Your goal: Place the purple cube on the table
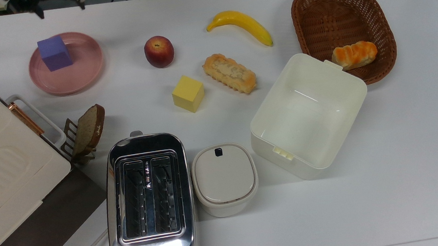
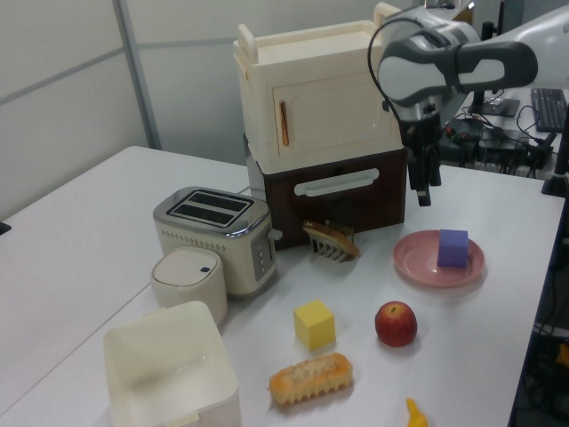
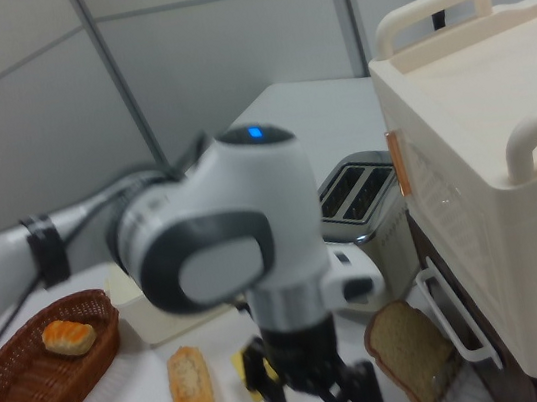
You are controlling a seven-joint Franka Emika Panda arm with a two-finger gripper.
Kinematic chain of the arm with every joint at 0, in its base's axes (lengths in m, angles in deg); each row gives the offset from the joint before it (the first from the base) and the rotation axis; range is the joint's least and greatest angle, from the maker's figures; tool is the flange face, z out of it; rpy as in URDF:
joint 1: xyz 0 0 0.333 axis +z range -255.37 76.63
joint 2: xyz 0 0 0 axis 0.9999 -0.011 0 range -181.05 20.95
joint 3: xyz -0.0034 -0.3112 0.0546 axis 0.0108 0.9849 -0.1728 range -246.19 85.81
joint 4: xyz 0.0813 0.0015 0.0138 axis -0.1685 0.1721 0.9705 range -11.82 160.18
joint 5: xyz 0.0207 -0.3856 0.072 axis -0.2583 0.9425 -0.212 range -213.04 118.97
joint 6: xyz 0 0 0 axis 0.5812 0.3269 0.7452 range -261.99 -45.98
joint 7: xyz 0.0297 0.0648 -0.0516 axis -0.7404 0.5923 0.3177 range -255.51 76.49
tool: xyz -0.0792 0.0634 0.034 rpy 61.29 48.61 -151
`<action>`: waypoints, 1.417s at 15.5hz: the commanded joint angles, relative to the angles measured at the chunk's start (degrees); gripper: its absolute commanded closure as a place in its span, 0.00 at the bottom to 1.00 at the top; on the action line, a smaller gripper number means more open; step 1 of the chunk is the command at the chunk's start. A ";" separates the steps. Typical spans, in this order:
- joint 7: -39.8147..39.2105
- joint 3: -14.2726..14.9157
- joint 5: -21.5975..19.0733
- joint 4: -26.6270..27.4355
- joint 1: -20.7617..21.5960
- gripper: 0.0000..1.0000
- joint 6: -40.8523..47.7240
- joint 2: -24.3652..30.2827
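Top view: one purple cube (image 1: 54, 53) sits on the single pink plate (image 1: 81, 74), toward the top view's left side of the plate, with the white table (image 1: 390, 187) under it all. Up at the frame's edge, beyond the plate, the gripper (image 1: 59, 3) hangs with its two fingers spread apart and nothing between them; in the left view the gripper (image 2: 423, 189) hovers above and to the left view's left of the cube (image 2: 453, 248), clear of it. One yellow cube (image 1: 188, 93) lies apart near the table's middle, beside one red apple (image 1: 159, 51) and one banana (image 1: 239, 25). Two bread rolls are out: one (image 1: 230, 73) on the table, one (image 1: 354, 55) in the wicker basket (image 1: 332, 7). One toaster (image 1: 149, 200), one lidded pot (image 1: 224, 178) and one open white box (image 1: 308, 116) stand along the near side.
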 commanded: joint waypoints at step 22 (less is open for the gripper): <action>-11.41 0.05 10.82 16.55 -6.31 0.69 -27.80 -5.55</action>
